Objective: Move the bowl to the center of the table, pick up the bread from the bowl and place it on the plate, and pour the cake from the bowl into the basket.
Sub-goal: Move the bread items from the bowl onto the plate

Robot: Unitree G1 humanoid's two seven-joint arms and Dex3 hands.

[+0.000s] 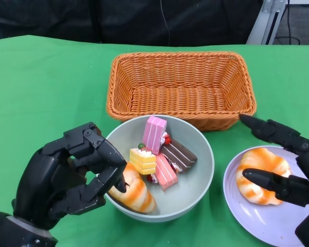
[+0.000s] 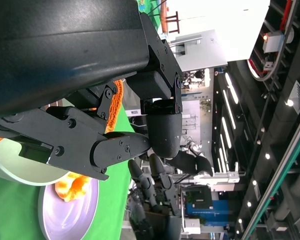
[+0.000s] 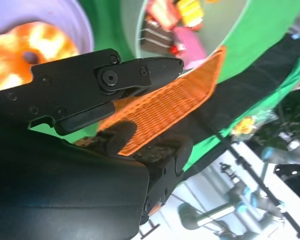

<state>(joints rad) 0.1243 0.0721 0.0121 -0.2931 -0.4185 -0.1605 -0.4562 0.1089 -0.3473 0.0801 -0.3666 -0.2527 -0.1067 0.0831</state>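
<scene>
The grey bowl [image 1: 198, 185] sits mid-table in front of the orange wicker basket [image 1: 180, 87]. It holds several cake pieces [image 1: 159, 154] and an orange-and-white bread [image 1: 139, 195] at its left side. My left hand [image 1: 67, 177] curls over the bowl's left rim, one fingertip above that bread. In the left wrist view the left hand's fingers [image 2: 115, 147] sit over the bowl's rim [image 2: 15, 172]. A second bread [image 1: 260, 175] lies on the purple plate [image 1: 268, 218] at the right. My right hand [image 1: 288, 167] hovers there with fingers spread, one lying across that bread.
The green cloth covers the table, and its far edge runs behind the basket. The basket [image 3: 175, 105] is empty and touches the bowl's far side. The plate [image 3: 75, 20] lies close to the bowl's right side, near the table's front right.
</scene>
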